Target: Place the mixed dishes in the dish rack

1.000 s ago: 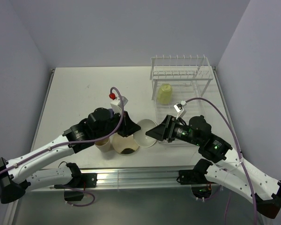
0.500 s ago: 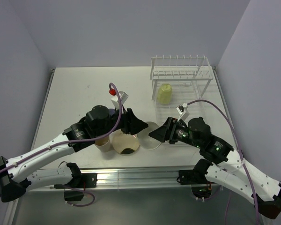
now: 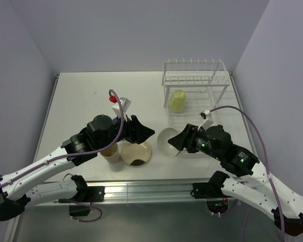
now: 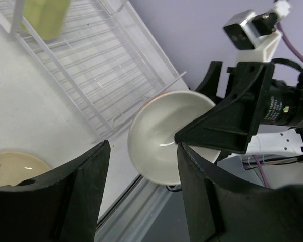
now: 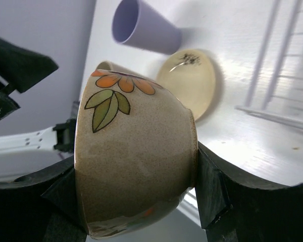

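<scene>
White table (image 3: 81, 101); bowl (image 3: 166, 142) mouth leftward

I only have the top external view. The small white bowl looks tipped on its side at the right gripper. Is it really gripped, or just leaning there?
Observer: It is gripped. In the right wrist view, the right gripper has one finger across the bowl's open mouth and the other against its base.
Operator: Is the left gripper on it too?
Observer: No. The left wrist view shows the left gripper open, with the bowl beyond its fingers and not between them.
Operator: I can't find the lavender tumbler anywhere.
Observer: The right wrist view shows the lavender tumbler on the table near the cream plate, not touching it.
</scene>
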